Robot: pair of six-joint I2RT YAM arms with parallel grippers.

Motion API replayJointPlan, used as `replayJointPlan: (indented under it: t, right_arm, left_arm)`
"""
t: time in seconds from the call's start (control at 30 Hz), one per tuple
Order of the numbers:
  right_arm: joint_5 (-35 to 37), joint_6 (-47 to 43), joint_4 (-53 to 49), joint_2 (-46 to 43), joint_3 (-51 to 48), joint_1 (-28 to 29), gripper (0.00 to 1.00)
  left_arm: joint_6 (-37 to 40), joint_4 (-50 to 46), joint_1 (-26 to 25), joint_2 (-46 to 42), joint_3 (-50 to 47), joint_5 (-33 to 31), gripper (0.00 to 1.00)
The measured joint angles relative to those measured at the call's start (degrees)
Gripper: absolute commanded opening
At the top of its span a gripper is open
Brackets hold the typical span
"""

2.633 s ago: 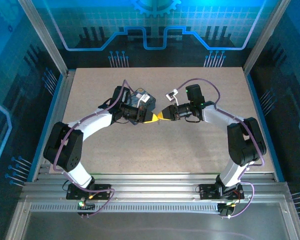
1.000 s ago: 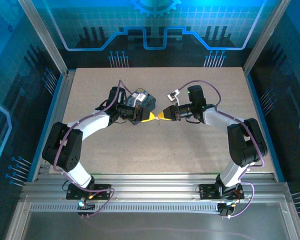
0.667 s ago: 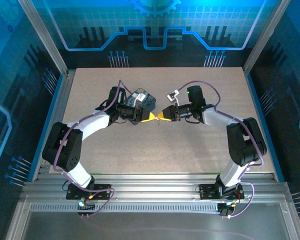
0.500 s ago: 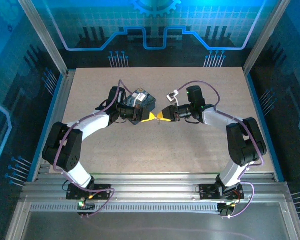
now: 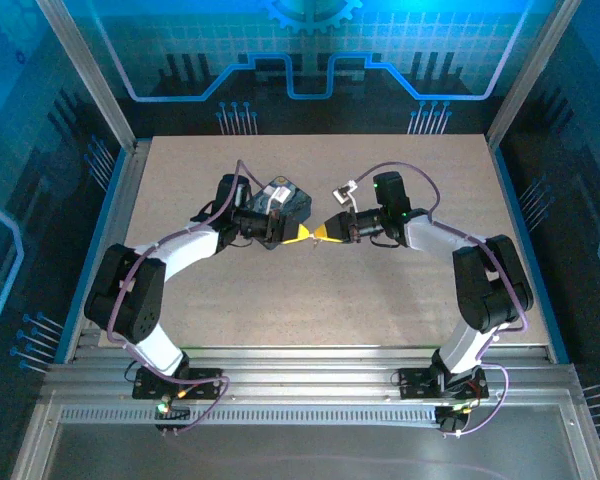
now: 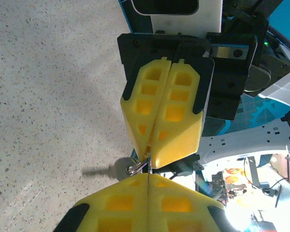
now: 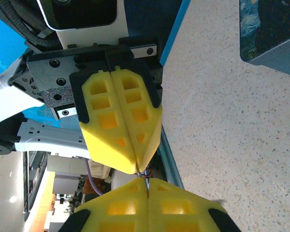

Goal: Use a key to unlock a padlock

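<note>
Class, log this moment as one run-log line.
left end effector: shut | right end effector: shut | tip to tip | slim silver metal key: at tips

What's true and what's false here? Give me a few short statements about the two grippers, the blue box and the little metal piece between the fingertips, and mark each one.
1. The left gripper and the right gripper point at each other, tip to tip. True.
2. The right gripper is wide open. False: its yellow fingers are pressed together, and so are the left gripper's.
3. The box sits at the near right corner of the table. False: in the top view it lies mid-table, right beside the left gripper.
4. A small silver piece on a ring, apparently the key, hangs where the fingertips meet. True.
</note>
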Motion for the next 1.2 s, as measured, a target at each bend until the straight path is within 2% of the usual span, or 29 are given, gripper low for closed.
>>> replayJointPlan:
  t: [0.23,0.3,0.4,0.5,0.6,0.77,1.03,1.2]
  right_arm:
    - [0.0,-0.3,0.1,0.0,-0.4,0.1,0.00]
    - [0.0,-0.6,0.2,0.0,-0.8,0.1,0.00]
    - [0.1,-0.9,0.2,-0.3,-1.9,0.0,0.00]
    - [0.7,-1.1,-0.5,-0.3,-3.0,-1.4,0.00]
    - [2.1,-1.9,-1.7,-0.3,-3.3,-3.9,0.00]
    - [5.8,-3.0,-4.4,-0.3,-3.3,-7.3,0.00]
    - [13.2,-2.9,-6.9,-0.4,-3.3,-10.0,0.00]
    - [15.3,-2.5,-7.8,-1.7,-3.3,-12.0,0.00]
  left_arm:
    - [0.0,0.4,0.1,0.0,-0.3,0.2,0.02]
    - [0.2,0.2,0.2,0.0,-0.3,0.0,0.25]
    - [0.4,-0.3,0.3,0.0,-0.3,-1.7,0.45]
    - [1.2,-3.0,0.6,0.0,-0.1,-5.7,0.51]
    - [1.6,-7.3,0.7,0.0,0.4,-12.9,0.55]
    - [-1.3,-11.1,-1.2,0.0,0.5,-28.5,0.58]
    - [-12.0,-16.7,-14.4,2.8,3.8,-56.6,0.61]
    - [-16.1,-20.2,-15.7,7.1,8.5,-68.8,0.61]
